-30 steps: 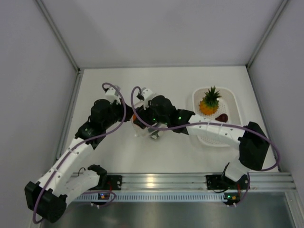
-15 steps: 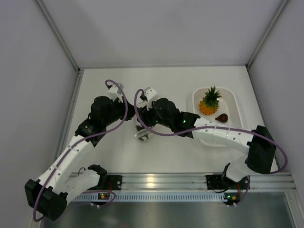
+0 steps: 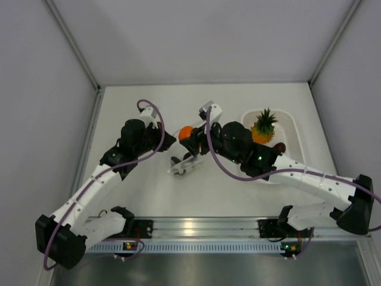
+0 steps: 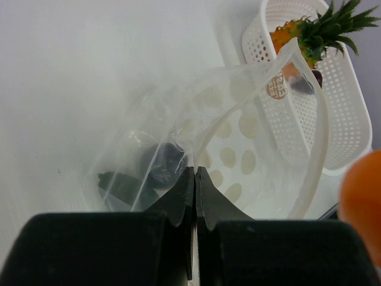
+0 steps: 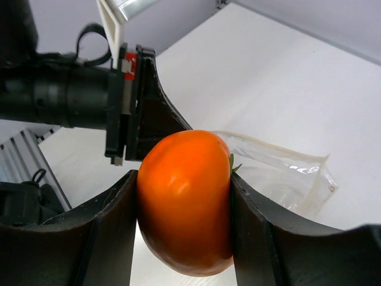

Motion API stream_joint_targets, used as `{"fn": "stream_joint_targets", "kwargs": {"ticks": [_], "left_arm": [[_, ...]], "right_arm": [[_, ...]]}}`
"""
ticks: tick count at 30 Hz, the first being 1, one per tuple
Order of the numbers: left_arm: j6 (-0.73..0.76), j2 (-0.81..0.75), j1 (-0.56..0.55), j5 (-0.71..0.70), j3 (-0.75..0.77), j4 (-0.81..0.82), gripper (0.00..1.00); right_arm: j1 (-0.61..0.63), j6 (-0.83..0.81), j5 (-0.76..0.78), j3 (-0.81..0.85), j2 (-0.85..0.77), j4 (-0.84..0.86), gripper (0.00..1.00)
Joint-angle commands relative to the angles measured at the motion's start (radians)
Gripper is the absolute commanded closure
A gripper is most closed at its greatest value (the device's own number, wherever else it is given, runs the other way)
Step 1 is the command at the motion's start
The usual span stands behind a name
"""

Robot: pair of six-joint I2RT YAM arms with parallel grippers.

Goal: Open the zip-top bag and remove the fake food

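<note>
The clear zip-top bag (image 3: 181, 164) lies on the white table between the arms, its mouth open. My left gripper (image 4: 195, 173) is shut on the bag's (image 4: 238, 137) edge, with plastic film between the jaws. Inside the bag lie a dark green piece (image 4: 122, 186) and a dark round piece (image 4: 164, 164). My right gripper (image 5: 183, 177) is shut on the round orange fruit (image 5: 184, 202) and holds it above the bag (image 5: 286, 173), close to the left gripper (image 3: 169, 139). The fruit also shows in the top view (image 3: 186, 132).
A white perforated basket (image 3: 293, 128) stands at the right and holds the pineapple (image 3: 262, 128) and a dark brown piece (image 3: 278, 147). It shows beyond the bag in the left wrist view (image 4: 345, 107). Grey walls enclose the table; an aluminium rail runs along the near edge.
My right gripper has come up out of the bag with the orange fruit and moved to the right. My left gripper has kept its hold on the bag.
</note>
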Motion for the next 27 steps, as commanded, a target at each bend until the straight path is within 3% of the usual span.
{"fn": "stream_joint_targets", "kwargs": {"ticks": [1, 8, 15, 20, 27], "left_arm": [[-0.041, 0.007, -0.002, -0.083, 0.021, -0.005, 1.0], [-0.064, 0.024, -0.002, -0.2, 0.035, -0.06, 1.0], [-0.058, 0.014, -0.002, -0.231, 0.044, -0.072, 1.0], [-0.058, 0.007, -0.001, -0.229, 0.052, -0.082, 1.0], [-0.052, 0.002, -0.002, -0.218, 0.046, -0.085, 1.0]], "right_arm": [[-0.01, 0.022, 0.011, -0.007, -0.091, 0.07, 0.96], [-0.096, 0.047, 0.154, -0.05, -0.272, -0.129, 0.97], [-0.349, 0.097, 0.365, -0.185, -0.445, -0.367, 0.97], [-0.562, 0.142, 0.38, -0.271, -0.414, -0.462, 0.96], [-0.636, 0.185, 0.452, -0.312, -0.225, -0.478, 0.94]]}}
